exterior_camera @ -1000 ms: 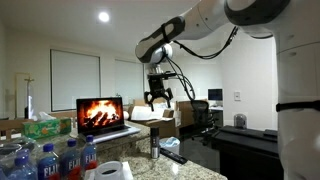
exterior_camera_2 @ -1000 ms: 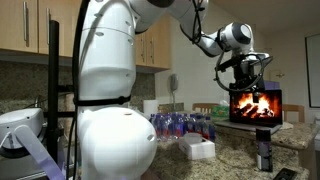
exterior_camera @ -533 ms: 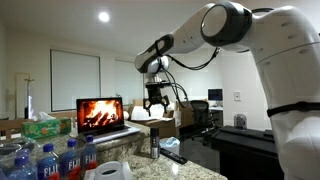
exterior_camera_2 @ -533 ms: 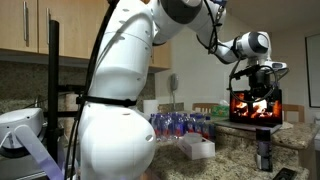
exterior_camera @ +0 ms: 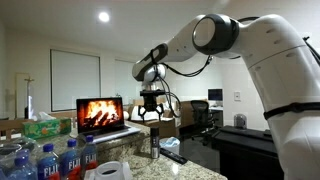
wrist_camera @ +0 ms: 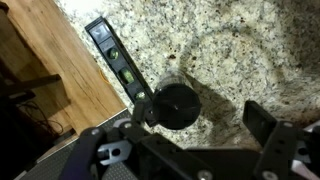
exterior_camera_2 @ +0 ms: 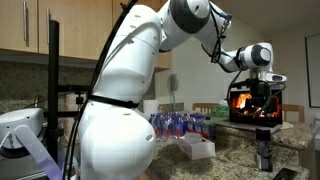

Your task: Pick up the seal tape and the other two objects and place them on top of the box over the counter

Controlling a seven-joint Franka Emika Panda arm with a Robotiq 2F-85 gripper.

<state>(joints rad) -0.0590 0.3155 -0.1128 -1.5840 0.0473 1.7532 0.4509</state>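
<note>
The only writing that can be read is on the water bottles (exterior_camera: 48,163) at 8 o'clock in an exterior view: their blue labels say FIJI. In the opposite exterior view the same bottles (exterior_camera_2: 181,125) are too small to read. The laptop (exterior_camera: 100,115) shows a fire on its screen, with a green tissue box (exterior_camera: 42,127) beside it at 9 o'clock.

The wrist view alone shows the speckled counter (wrist_camera: 245,45) from above. The dark cylinder (wrist_camera: 178,103) stands at the centre, and the flat black remote-like item (wrist_camera: 116,62) runs from it toward 10 o'clock. The item's end is just beside the cylinder. It carries small green marks but no legible text. Wooden floor (wrist_camera: 40,60) fills the 9 o'clock side.

Only the exterior views show height: the gripper (exterior_camera: 150,114) hangs well above the cylinder (exterior_camera: 154,146), clear of it. The remote-like item (exterior_camera: 172,156) lies at the cylinder's 4 o'clock. A small white roll, apparently the seal tape (exterior_camera: 113,170), sits at its 8 o'clock.

The pale box (exterior_camera_2: 197,148) shows plainly in just one exterior view, low on the counter in front of the bottles.

The jaws stand spread wide, holding and touching nothing.
</note>
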